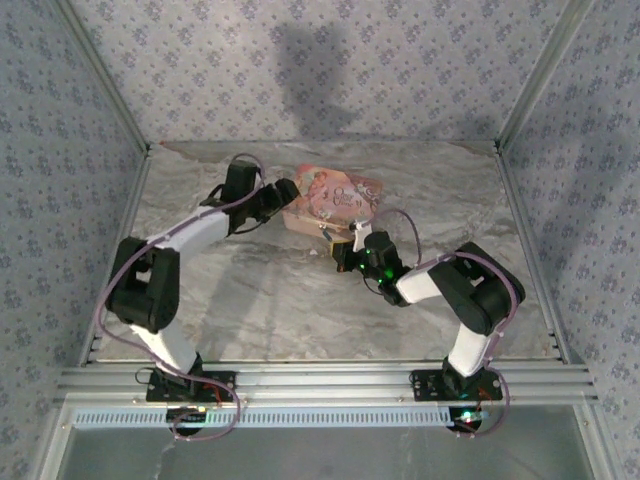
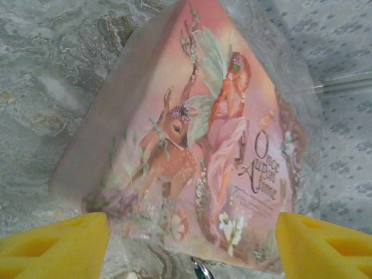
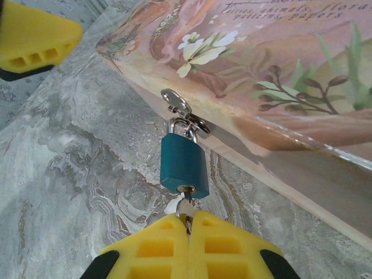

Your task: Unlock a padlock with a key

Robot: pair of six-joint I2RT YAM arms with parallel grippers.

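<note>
Pinching the key (image 3: pixel 184 204) flat between its yellow pads, the right gripper (image 3: pixel 189 224) sits at the front edge of the pink box (image 3: pixel 273 64), jaws fully closed on the key's head. The key's blade is already seated in the bottom of the padlock (image 3: pixel 185 167). That small blue body hangs just below the box's front edge from a silvery hasp (image 3: pixel 179 107), with its shackle threaded through and closed. So insertion looks done and the turn is the step in hand.

Next, I judge, comes a roll of the wrist about the key's own axis. The grip must hold firm enough that the thin head does not slip, and the roll must go without pulling downward, since the lock dangles freely and could swing or twist along with the key rather than release.

Beyond the lock, at the box's left corner, the left gripper (image 2: pixel 192 250) has its fingers (image 2: pixel 58 244) spread wide. They flank that corner and clamp nothing that I can make out; a finger seen from the right wrist stands apart from the box. With the box unheld, it may slide on the marbled table (image 1: pixel 250 290) during the turn.
</note>
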